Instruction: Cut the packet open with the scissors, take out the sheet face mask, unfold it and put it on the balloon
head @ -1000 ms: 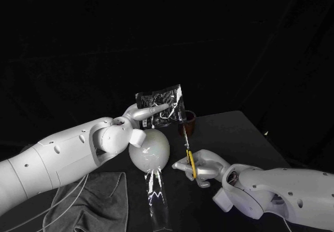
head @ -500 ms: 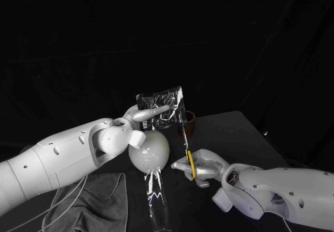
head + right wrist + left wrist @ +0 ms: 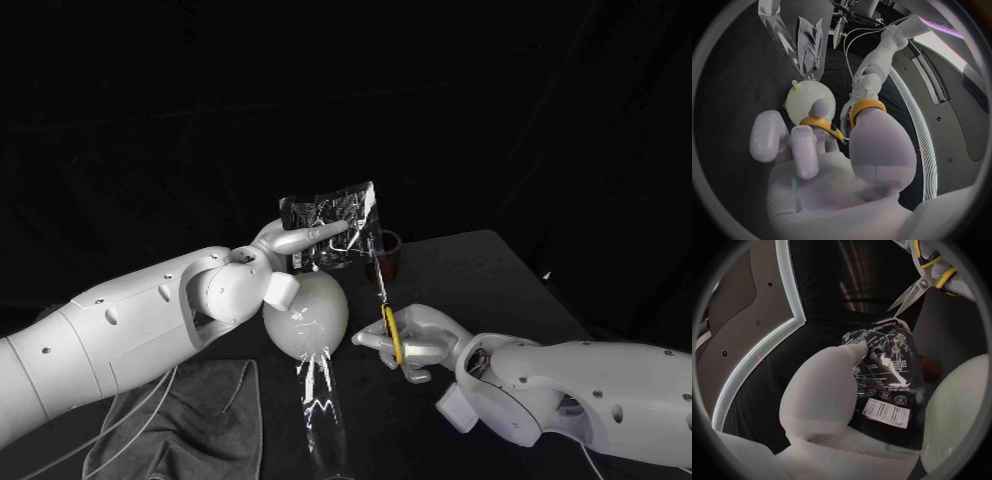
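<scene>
I'm holding the packet (image 3: 332, 222) upright, off the bench, in the left hand (image 3: 296, 241), just above the balloon (image 3: 307, 315). The right hand (image 3: 421, 342) is gripping the scissors (image 3: 384, 295) below and beside it, with the blades parted and pointing up and the tips almost touching the packet's near corner. I judge the blades need to move over that edge to cut.
</scene>
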Robot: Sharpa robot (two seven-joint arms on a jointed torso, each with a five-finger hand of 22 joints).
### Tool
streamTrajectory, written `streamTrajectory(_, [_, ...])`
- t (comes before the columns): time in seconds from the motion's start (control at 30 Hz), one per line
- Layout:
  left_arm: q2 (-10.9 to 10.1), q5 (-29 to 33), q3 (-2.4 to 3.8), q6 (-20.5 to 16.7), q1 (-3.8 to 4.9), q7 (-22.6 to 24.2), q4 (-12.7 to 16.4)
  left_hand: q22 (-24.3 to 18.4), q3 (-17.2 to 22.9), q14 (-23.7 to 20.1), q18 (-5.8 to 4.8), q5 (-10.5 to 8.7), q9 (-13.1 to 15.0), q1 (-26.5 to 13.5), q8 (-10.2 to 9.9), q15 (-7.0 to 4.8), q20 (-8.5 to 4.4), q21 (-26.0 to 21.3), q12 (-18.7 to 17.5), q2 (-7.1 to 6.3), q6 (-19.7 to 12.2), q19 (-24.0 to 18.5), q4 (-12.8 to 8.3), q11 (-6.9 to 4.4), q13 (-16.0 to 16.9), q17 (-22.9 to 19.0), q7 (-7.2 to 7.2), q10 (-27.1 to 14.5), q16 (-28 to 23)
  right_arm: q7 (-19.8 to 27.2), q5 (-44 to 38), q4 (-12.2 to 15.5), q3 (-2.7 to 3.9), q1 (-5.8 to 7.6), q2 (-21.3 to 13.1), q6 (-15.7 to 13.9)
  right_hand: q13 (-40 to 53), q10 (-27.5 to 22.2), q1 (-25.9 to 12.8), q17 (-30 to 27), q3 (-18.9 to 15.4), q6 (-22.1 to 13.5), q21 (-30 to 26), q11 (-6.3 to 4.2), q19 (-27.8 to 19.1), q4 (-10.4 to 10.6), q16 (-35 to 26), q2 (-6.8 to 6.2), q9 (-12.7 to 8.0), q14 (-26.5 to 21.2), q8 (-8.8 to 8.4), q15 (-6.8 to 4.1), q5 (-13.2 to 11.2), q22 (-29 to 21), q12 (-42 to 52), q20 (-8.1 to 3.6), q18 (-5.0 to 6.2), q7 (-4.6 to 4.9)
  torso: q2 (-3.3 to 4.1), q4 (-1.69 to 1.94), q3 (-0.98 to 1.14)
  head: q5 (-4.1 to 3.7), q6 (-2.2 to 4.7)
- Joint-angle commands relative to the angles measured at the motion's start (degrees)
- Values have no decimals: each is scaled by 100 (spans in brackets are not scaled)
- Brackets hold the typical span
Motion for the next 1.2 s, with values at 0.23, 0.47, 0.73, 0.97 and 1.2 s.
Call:
streamTrajectory(0.23, [11,-48,9,113,10,-5,35,5,28,20,76,17,457,-25,20,-19,-9,20,-24,43,15,41,-19,-2,10,5,31,32,-39,75,-28,-31,6,66,25,16,304,764,85,897,73,-4863,8,392,17,14,49,-176,47,423,36,-45,1,762,3953,-27,77,876,1,-1,-1,-6,6])
streamTrajectory(0.47, [14,-63,9,114,9,-15,36,5,28,20,76,17,457,-25,20,-19,-9,20,-24,43,15,41,-19,-2,10,5,31,32,-39,80,-22,-54,6,108,39,13,340,789,98,910,117,-4813,27,394,35,13,56,-126,89,429,49,-45,-24,768,3990,-27,72,876,-2,-4,-2,-3,13])
streamTrajectory(0.73, [15,-83,9,97,9,-20,28,6,33,25,77,17,462,-36,23,-21,-11,23,-23,43,17,43,-28,-4,10,8,29,37,-38,84,-15,-62,7,130,46,21,354,802,109,924,145,-4767,47,395,50,13,62,-95,129,434,60,-44,-41,774,4005,-27,67,877,2,-8,-2,-4,7])
streamTrajectory(0.97, [22,-87,9,72,9,-13,20,6,33,25,77,17,462,-36,23,-21,-11,23,-23,43,17,43,-28,-4,10,8,29,37,-38,114,23,-66,7,144,46,-10,549,890,159,1057,480,-3426,192,444,151,-4,133,336,1173,478,497,-7,-129,829,4211,-9,31,933,-1,-1,1,-3,5])
streamTrajectory(1.2, [34,-76,9,18,9,85,-38,6,33,25,77,17,462,-36,23,-21,-11,23,-23,43,17,43,-28,-4,10,8,29,37,-38,88,33,-36,6,144,20,7,523,879,155,1032,372,-3474,167,452,138,4,121,168,1109,470,474,7,-118,821,4182,11,38,937,3,-10,-5,-3,2])
